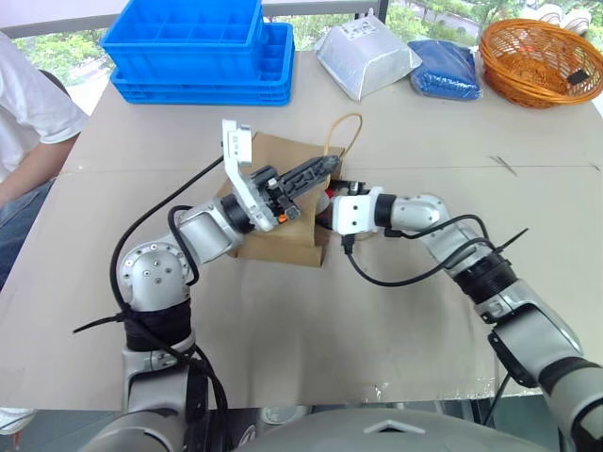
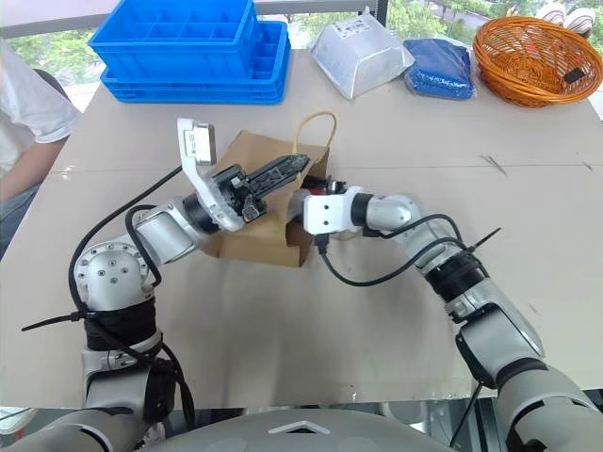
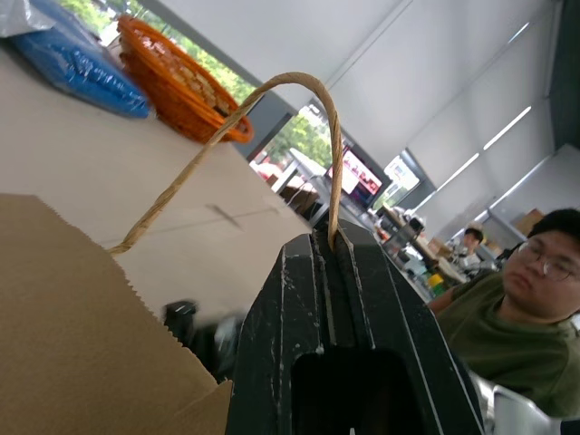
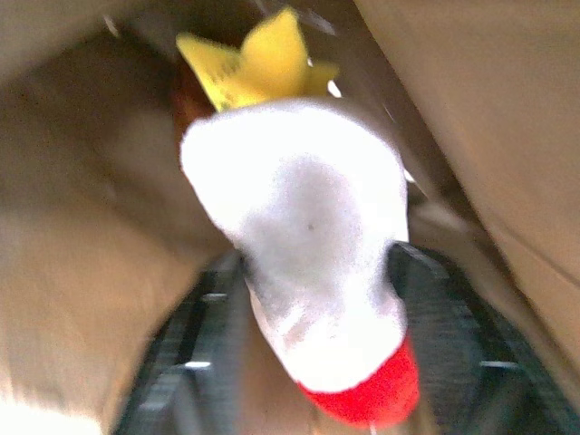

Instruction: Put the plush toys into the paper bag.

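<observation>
The brown paper bag (image 1: pixel 273 235) lies on the table with its mouth facing right. My left gripper (image 1: pixel 332 167) is shut on one tan cord handle (image 3: pixel 272 86) and holds the mouth up. My right gripper (image 4: pixel 317 272) reaches into the bag's mouth, its white wrist (image 1: pixel 356 213) at the opening. The white plush (image 4: pixel 299 208), with a red tip, sits between the spread fingers (image 4: pixel 195 317) inside the bag. The fingers stand open on either side of it. A dark brown patch shows behind another toy's yellow points; I cannot tell what it is.
Stacked blue crates (image 1: pixel 198 47), a white-grey pouch (image 1: pixel 367 56), a blue bundle (image 1: pixel 445 68) and an orange wicker basket (image 1: pixel 542 61) line the far edge. A person in white (image 1: pixel 24 113) sits at the table's left side. Another person (image 3: pixel 517 317) shows in the left wrist view.
</observation>
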Robot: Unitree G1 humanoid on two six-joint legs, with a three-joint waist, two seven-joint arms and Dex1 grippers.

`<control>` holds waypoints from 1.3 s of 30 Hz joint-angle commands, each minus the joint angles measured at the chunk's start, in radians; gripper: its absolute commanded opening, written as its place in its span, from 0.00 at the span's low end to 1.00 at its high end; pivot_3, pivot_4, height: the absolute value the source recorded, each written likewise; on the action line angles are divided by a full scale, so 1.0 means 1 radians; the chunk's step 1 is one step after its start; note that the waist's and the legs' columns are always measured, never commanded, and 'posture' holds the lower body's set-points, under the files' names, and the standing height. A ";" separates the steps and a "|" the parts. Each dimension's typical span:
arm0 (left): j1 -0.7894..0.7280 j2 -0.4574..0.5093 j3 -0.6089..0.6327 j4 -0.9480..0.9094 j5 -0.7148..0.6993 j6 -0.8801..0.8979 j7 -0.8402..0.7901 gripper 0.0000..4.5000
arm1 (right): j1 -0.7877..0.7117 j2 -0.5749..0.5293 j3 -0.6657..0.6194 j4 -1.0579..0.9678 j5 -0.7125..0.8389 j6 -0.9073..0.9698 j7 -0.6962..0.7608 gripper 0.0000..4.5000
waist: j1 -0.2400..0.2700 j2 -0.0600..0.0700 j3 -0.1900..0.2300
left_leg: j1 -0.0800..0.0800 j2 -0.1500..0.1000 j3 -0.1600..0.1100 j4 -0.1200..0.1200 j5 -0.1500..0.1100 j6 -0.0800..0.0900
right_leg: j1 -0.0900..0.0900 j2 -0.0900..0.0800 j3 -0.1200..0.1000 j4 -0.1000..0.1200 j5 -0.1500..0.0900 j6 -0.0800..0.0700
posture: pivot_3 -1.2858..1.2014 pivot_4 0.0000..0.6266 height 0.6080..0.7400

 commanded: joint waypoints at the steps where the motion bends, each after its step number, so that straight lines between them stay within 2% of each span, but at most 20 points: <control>1: 0.018 0.039 0.027 -0.045 0.026 -0.036 -0.040 0.00 | 0.046 -0.025 -0.066 -0.143 0.051 0.050 0.027 0.90 | 0.000 0.000 0.000 | 0.000 0.000 0.000 0.000 0.000 0.000 | 0.000 0.000 0.001 0.000 0.000 0.000 | 0.52 0.24 1.00; 4: 0.032 0.091 0.023 -0.032 0.086 -0.061 -0.087 0.00 | 0.104 -0.060 -0.114 -0.281 0.104 0.173 0.070 0.90 | -0.001 0.000 0.000 | 0.000 0.000 0.001 0.000 0.000 0.000 | 0.000 0.000 0.001 0.000 0.000 0.000 | 0.52 0.24 1.00; 6: 0.032 0.123 0.009 -0.017 0.149 -0.089 -0.127 0.00 | 0.155 -0.074 -0.172 -0.413 0.200 0.343 0.093 0.90 | 0.001 0.000 0.000 | 0.001 0.000 0.001 0.000 0.000 0.000 | 0.000 0.001 0.001 0.000 0.000 0.000 | 0.52 0.24 1.00; 9: 0.023 0.141 0.005 0.004 0.187 -0.107 -0.161 0.00 | 0.189 -0.058 -0.253 -0.551 0.282 0.572 0.048 0.90 | 0.004 0.000 0.000 | 0.000 0.000 0.001 0.000 0.000 0.000 | 0.000 0.001 0.000 0.000 0.000 0.000 | 0.52 0.24 1.00; 13: 0.020 0.163 -0.004 0.015 0.238 -0.127 -0.205 0.00 | 0.273 -0.108 -0.323 -0.733 0.380 0.919 0.032 0.90 | 0.008 0.000 0.000 | 0.000 0.000 0.001 0.000 0.000 0.000 | 0.000 0.000 0.000 0.000 0.000 0.000 | 0.52 0.24 1.00; 16: 0.016 0.165 -0.004 0.026 0.262 -0.139 -0.223 0.00 | 0.288 -0.032 -0.412 -0.768 0.443 1.227 -0.095 0.90 | 0.005 0.000 0.000 | 0.000 0.000 0.000 0.000 0.000 0.000 | 0.000 0.000 -0.001 0.000 0.000 0.000 | 0.52 0.24 1.00; 19: 0.012 0.159 -0.003 0.026 0.284 -0.152 -0.232 0.00 | 0.294 0.040 -0.494 -0.782 0.518 1.439 -0.150 0.90 | 0.002 0.000 0.000 | 0.000 0.000 0.001 0.000 0.000 0.000 | 0.000 0.000 0.001 0.001 0.000 0.000 | 0.52 0.24 1.00; 24: 0.035 0.126 0.006 -0.011 0.299 -0.175 -0.205 0.00 | 0.248 0.195 -0.618 -0.673 0.612 1.624 -0.220 0.90 | 0.001 0.000 0.000 | 0.000 0.000 0.001 0.000 0.000 0.000 | 0.000 0.001 0.000 0.002 0.000 0.000 | 0.52 0.24 1.00; 27: 0.066 0.116 0.015 -0.028 0.307 -0.193 -0.208 0.00 | 0.212 0.249 -0.667 -0.630 0.665 1.680 -0.225 0.73 | 0.000 0.001 0.000 | 0.000 0.000 0.002 0.000 0.000 0.000 | 0.000 0.001 0.000 0.002 0.000 0.000 | 0.52 0.24 1.00; 32: 0.118 0.116 0.057 -0.050 0.296 -0.223 -0.218 0.00 | 0.160 0.266 -0.743 -0.617 0.743 1.744 -0.224 0.21 | 0.001 0.001 0.000 | 0.000 0.000 0.001 0.000 0.000 0.000 | -0.001 0.001 0.000 0.002 0.000 0.000 | 0.52 0.24 1.00; 34: 0.117 0.106 0.066 -0.063 0.285 -0.227 -0.203 0.00 | 0.129 0.288 -0.837 -0.637 0.813 1.783 -0.215 0.01 | 0.002 0.001 0.000 | 0.000 0.000 0.001 0.000 0.000 0.000 | -0.001 0.001 0.000 0.002 0.000 0.000 | 0.52 0.24 1.00; 39: 0.052 0.063 0.126 -0.031 0.162 -0.192 -0.130 0.00 | 0.005 0.297 -1.092 -0.707 1.059 1.910 -0.188 0.01 | 0.003 0.001 0.000 | 0.000 0.000 0.001 0.000 0.000 0.000 | -0.001 0.001 0.000 0.003 0.000 0.000 | 0.52 0.24 1.00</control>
